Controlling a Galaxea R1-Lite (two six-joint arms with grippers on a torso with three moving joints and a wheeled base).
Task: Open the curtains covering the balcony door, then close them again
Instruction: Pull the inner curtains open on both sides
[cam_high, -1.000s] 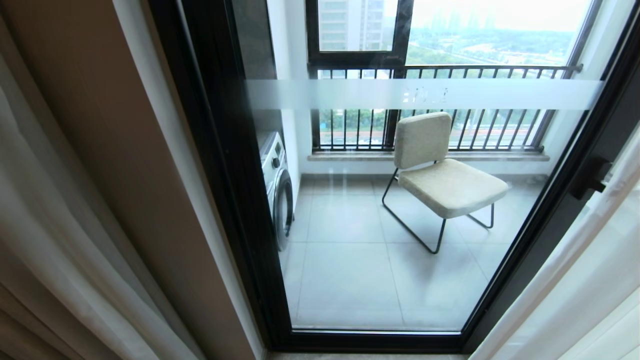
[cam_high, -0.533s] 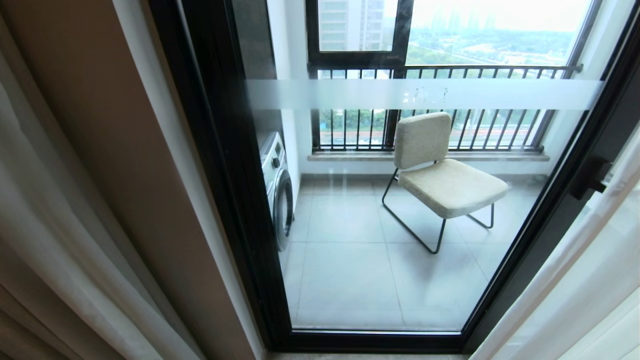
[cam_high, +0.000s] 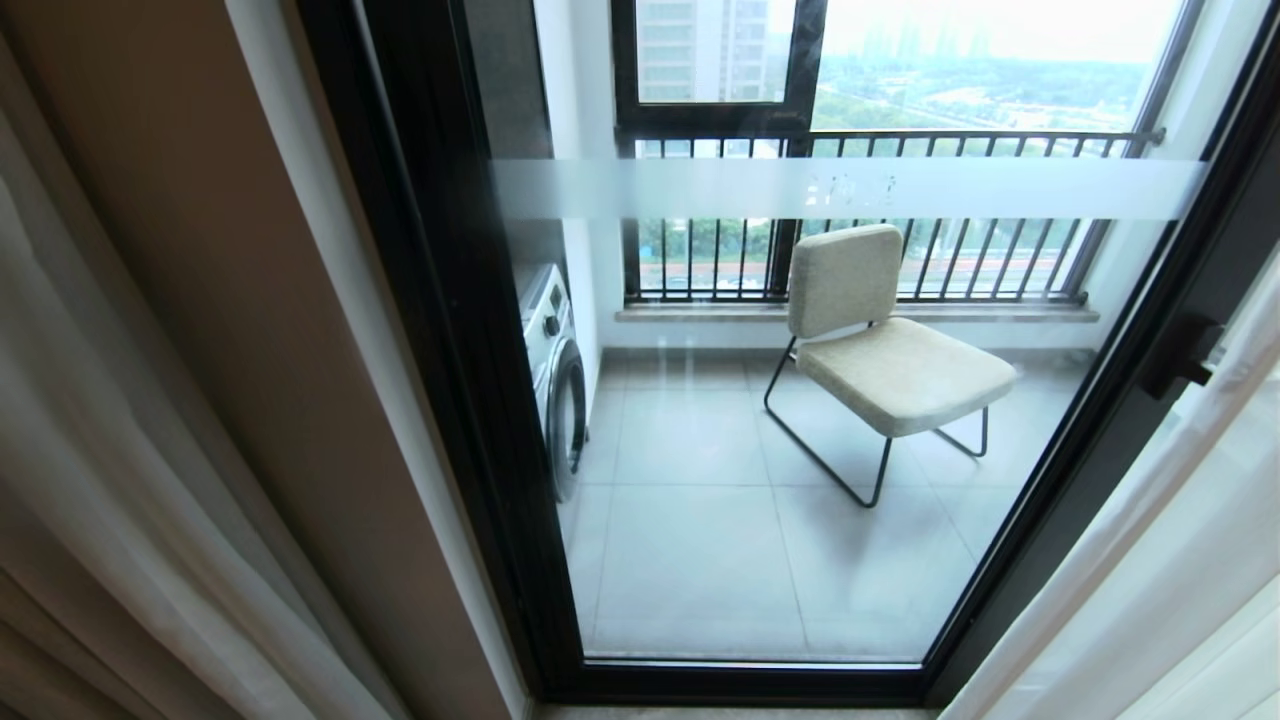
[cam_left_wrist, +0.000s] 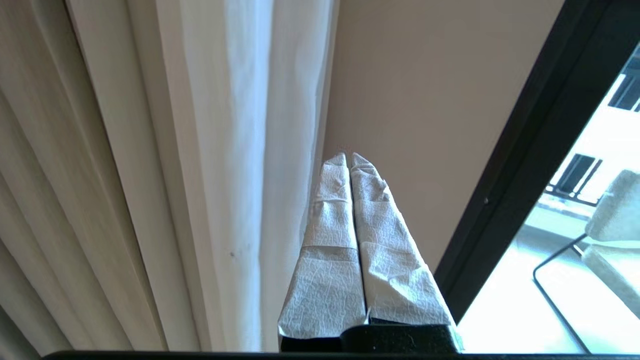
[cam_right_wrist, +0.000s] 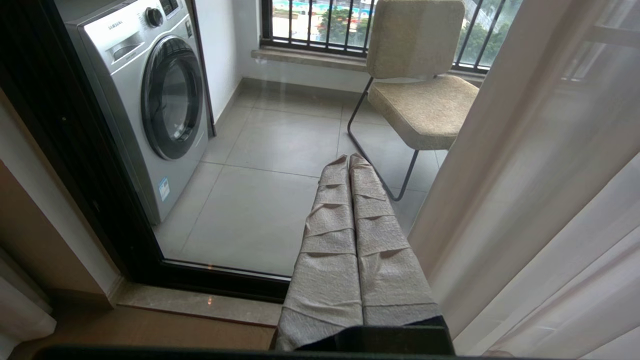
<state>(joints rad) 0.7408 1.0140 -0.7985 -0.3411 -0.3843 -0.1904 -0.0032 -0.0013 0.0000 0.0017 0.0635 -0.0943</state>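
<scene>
I see the tall glass balcony door in its thick black frame (cam_high: 450, 330) uncovered, so opening looks done; closing is left. The pale beige-grey pleated drapes with thin white sheers (cam_left_wrist: 165, 165) hang bunched at the left, and 1 more white sheer panel (cam_high: 1150, 560) hangs at the right. My left gripper (cam_left_wrist: 349, 159) has its wrapped fingers pressed together on nothing, just beside the sheer's edge, with bare wall beyond. My right gripper (cam_right_wrist: 348, 160) is closed and empty too, close to the right sheer.

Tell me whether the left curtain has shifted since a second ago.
No. In the head view the left curtain hangs at the same spot against the brown wall, clear of the glass.
</scene>
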